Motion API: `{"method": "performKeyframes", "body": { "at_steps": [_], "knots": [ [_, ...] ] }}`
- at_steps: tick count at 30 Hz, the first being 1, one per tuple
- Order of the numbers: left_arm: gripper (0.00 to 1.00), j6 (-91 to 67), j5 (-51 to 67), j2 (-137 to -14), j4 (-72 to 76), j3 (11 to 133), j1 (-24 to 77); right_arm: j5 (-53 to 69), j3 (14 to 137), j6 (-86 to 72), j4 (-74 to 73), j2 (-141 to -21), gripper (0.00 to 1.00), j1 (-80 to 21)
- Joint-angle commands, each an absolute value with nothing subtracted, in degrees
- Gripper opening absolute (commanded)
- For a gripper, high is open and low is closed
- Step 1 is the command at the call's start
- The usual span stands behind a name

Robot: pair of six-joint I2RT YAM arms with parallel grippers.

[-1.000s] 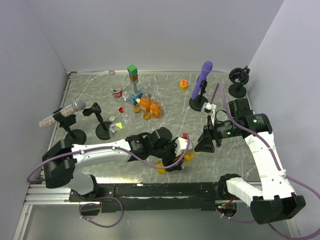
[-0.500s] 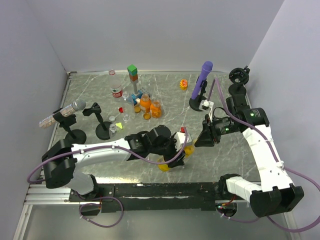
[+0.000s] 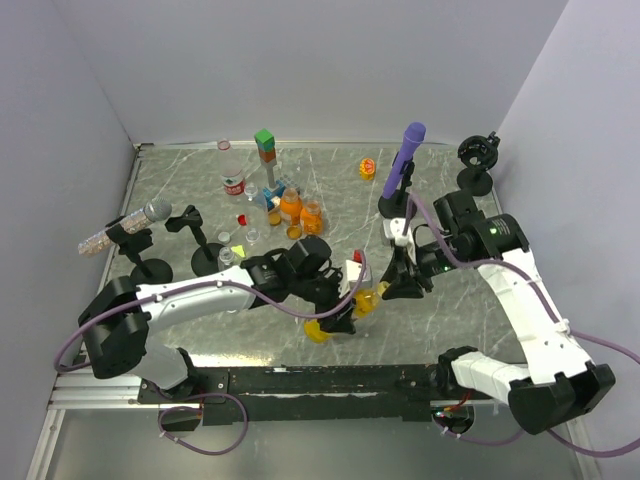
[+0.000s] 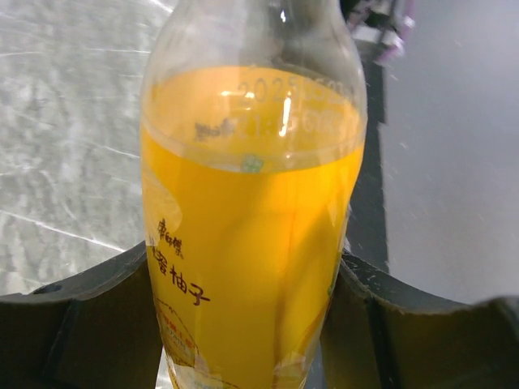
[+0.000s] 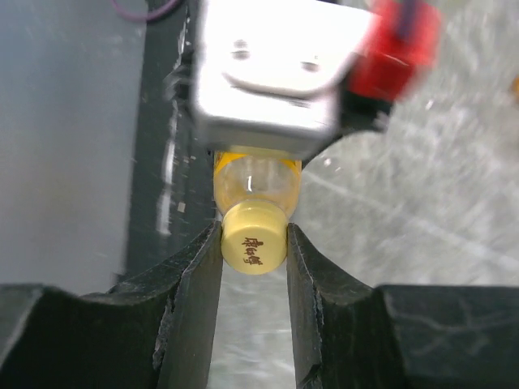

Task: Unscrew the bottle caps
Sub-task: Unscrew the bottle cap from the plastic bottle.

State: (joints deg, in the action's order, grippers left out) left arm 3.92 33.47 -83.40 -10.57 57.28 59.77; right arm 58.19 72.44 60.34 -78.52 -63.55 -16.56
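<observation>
A yellow juice bottle (image 4: 251, 211) fills the left wrist view, and my left gripper (image 4: 251, 324) is shut on its body, one black finger pressing each side. From above, the bottle (image 3: 363, 301) lies tilted over the near middle of the table, neck toward the right arm. Its pale yellow cap (image 5: 253, 239) sits between the fingers (image 5: 195, 284) of my right gripper (image 5: 253, 247), which is shut on the cap from both sides. The overhead view has the right gripper (image 3: 391, 287) meeting the left gripper (image 3: 340, 312) at the bottle's neck.
More bottles stand in a cluster (image 3: 290, 208) at the back left, with a red-labelled one (image 3: 233, 182) and stacked green and orange blocks (image 3: 265, 146). A purple microphone (image 3: 404, 163) stands at the back right. Black stands (image 3: 140, 240) line the left side.
My right gripper has moved left to the bottle's neck and shut on the cap. The left arm has shifted the bottle slightly left and tilted it more.
</observation>
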Motion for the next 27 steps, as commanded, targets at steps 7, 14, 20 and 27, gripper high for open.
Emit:
{"method": "performKeyframes", "body": {
  "at_steps": [7,14,20,27],
  "knots": [
    [0.08,12.6,42.9,-82.4,-18.9,65.3,56.5,54.5,77.1,84.4,-86.0,-60.6,0.01,-20.3],
    [0.08,13.8,38.5,-80.7,-19.9,65.7,56.5,52.6,77.4,83.8,-85.6,-59.7,0.01,-20.7],
    [0.08,11.5,33.8,-77.8,-18.4,64.3,57.4,55.5,74.2,71.8,-78.4,-55.1,0.21,-20.7],
    [0.08,9.0,24.5,-75.0,-15.5,61.4,61.0,50.5,76.5,48.2,-71.0,-50.2,0.80,-20.5]
  ]
}}
